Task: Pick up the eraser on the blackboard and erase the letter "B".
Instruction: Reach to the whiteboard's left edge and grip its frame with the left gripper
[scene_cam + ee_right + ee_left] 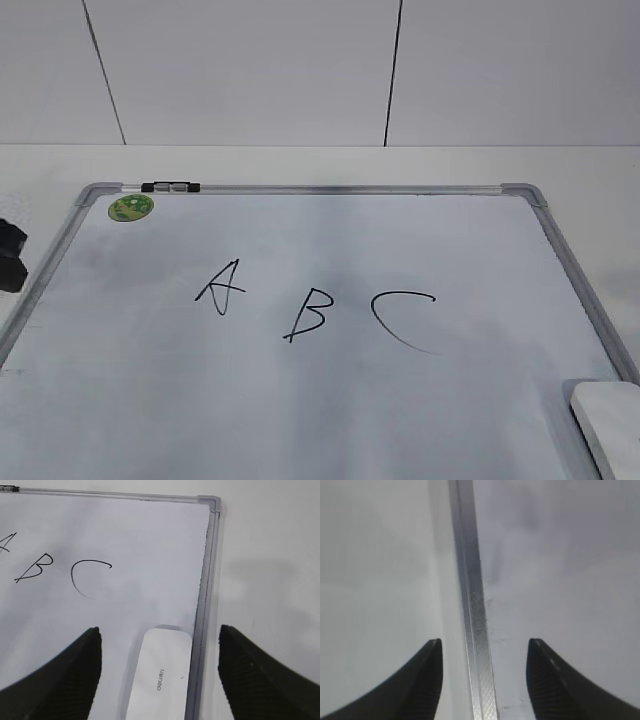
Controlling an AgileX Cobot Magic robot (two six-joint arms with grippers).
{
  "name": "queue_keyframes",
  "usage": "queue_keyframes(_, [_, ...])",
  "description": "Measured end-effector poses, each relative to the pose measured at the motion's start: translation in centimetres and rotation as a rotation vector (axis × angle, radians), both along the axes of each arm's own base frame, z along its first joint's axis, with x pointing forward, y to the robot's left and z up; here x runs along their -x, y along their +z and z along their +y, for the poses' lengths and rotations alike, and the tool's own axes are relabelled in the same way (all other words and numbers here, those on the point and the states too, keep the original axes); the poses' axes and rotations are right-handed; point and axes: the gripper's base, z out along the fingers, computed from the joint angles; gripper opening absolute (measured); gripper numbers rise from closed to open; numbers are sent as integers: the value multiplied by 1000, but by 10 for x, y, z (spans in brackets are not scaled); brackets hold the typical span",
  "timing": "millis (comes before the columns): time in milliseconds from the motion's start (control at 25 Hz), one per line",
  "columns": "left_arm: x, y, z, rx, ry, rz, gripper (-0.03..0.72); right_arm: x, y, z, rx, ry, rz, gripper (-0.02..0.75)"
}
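I had the right gripper wide open, empty, over the eraser, which lay on the board tight against its right frame. Left gripper open, empty. Risk: a finger could catch the frame. Farther off, B sat close to C; a wide swipe could smear it.

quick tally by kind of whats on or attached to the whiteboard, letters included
handwritten letters: 3 (A, the letter "B", C)
eraser: 1
green sticker: 1
black-and-silver clip on the frame: 1
total: 6, all on the blackboard
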Motion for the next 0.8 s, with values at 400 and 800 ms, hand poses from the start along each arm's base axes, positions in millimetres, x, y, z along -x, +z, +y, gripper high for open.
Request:
queue_keyframes(400, [-15, -26, -1, -11, -2, 12, 349, 2, 6, 0, 29, 21, -11, 572])
queue_keyframes(800, [-20, -49, -1, -17, -3, 75, 343, -5, 7, 1, 39, 32, 66, 573])
